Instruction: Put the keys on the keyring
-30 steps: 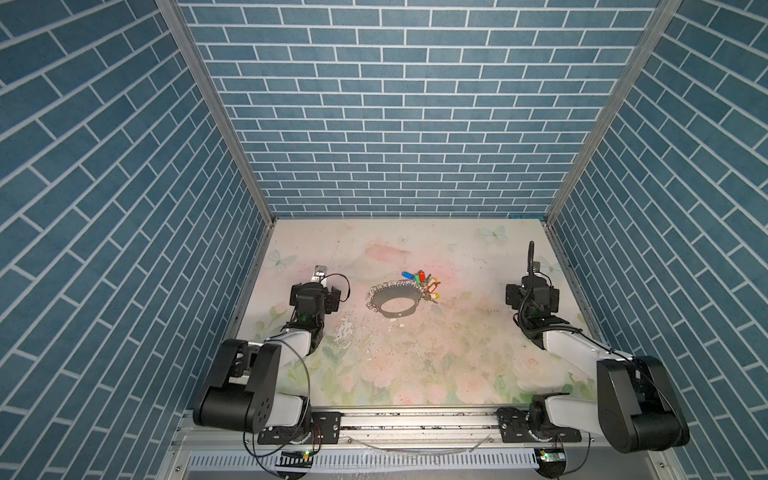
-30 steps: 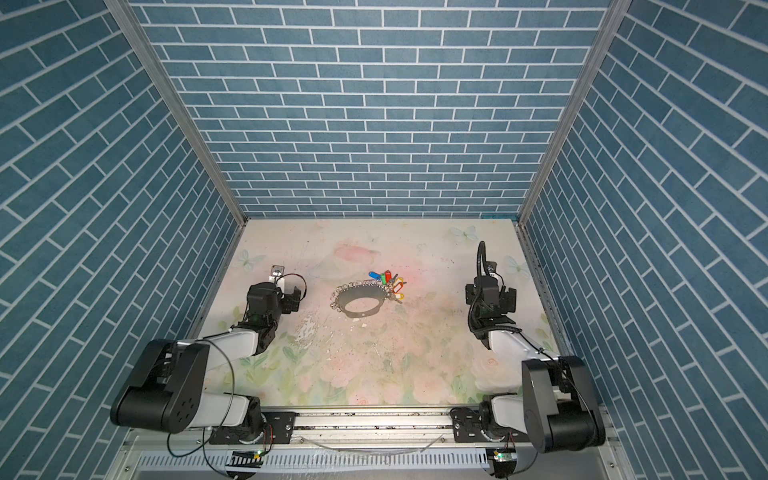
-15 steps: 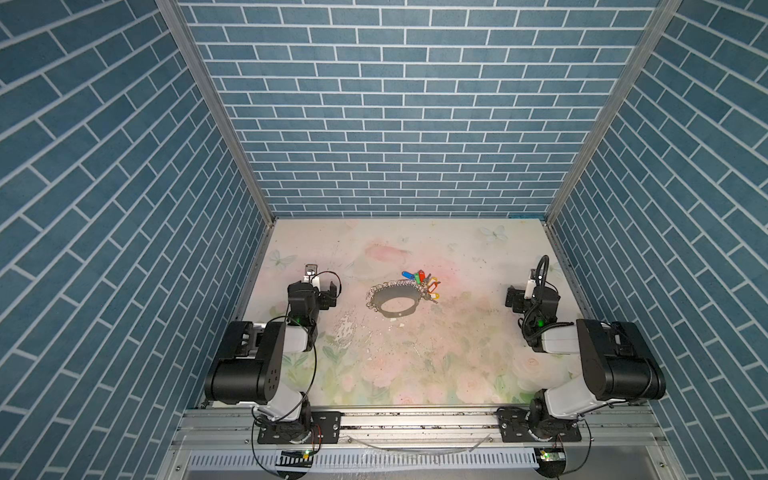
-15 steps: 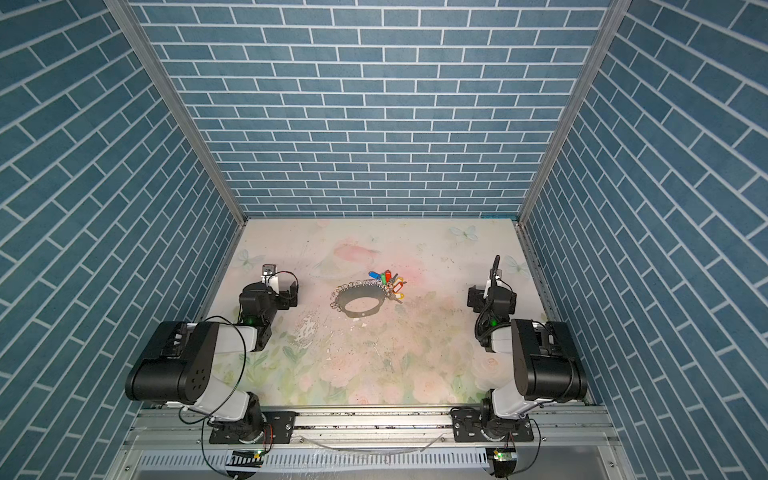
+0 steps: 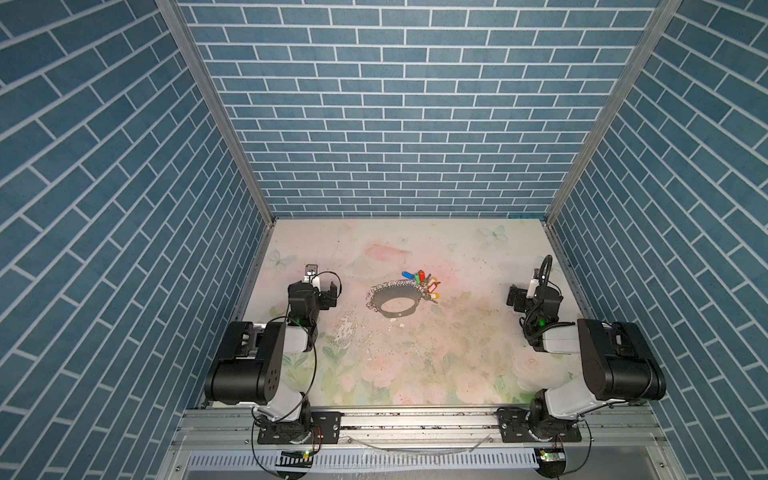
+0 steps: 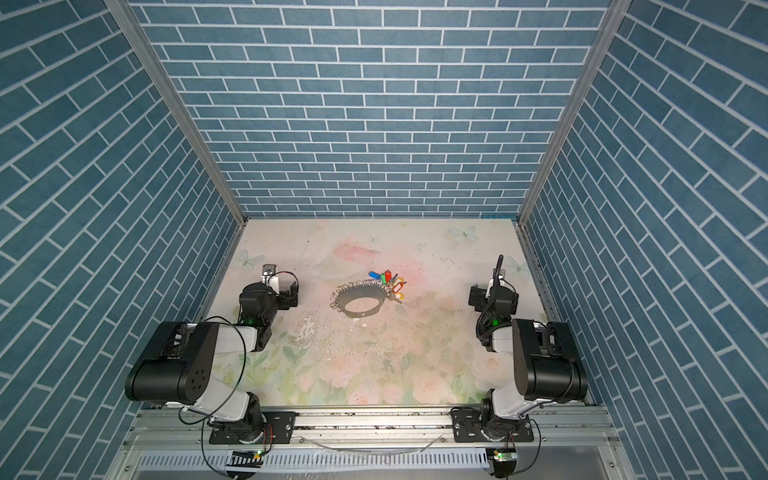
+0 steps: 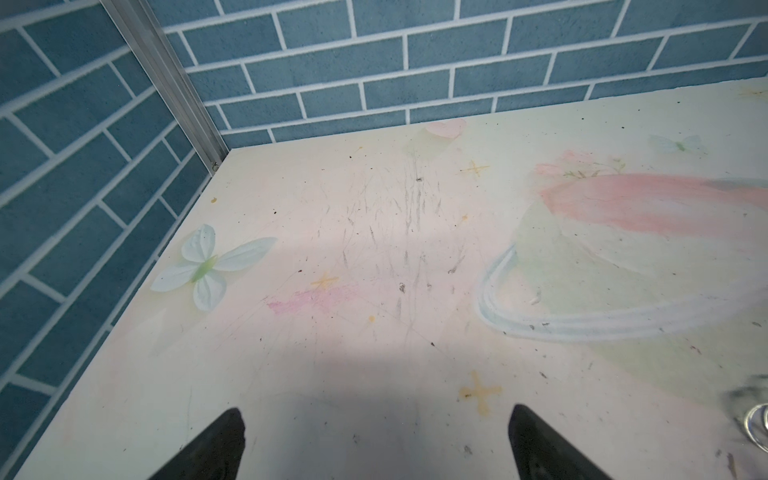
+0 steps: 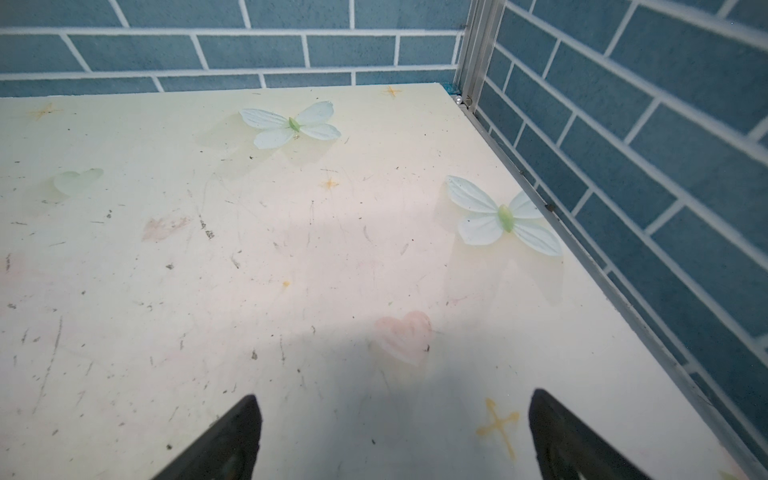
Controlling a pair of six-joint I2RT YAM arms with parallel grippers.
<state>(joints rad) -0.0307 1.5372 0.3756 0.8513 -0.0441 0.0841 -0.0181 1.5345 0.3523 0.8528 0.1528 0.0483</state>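
The keyring (image 5: 388, 286) (image 6: 354, 287), a silvery hoop hung with small split rings, lies mid-table in both top views. The keys (image 5: 422, 279) (image 6: 388, 277), with blue, green, red, yellow and orange tags, sit bunched at its far right side, touching it. My left gripper (image 5: 322, 287) (image 6: 283, 292) rests low, well to the left of the hoop. It is open over bare table (image 7: 376, 440). My right gripper (image 5: 528, 293) (image 6: 487, 296) is far to the right and also open and empty (image 8: 395, 432). Neither wrist view shows the keys.
Blue brick walls (image 5: 399, 124) close in three sides, with metal corner posts (image 7: 166, 83) (image 8: 473, 50). Both arms are folded near the front rail (image 5: 415, 419). The floral table top (image 5: 415, 365) is scuffed, and a worn white patch (image 5: 345, 328) lies left of centre. A blurred silvery bit (image 7: 757, 424) shows at the left wrist view's edge.
Both arms have shifted a little at the elbows. The grippers stay open near the same spots. The keyring and keys have not moved.
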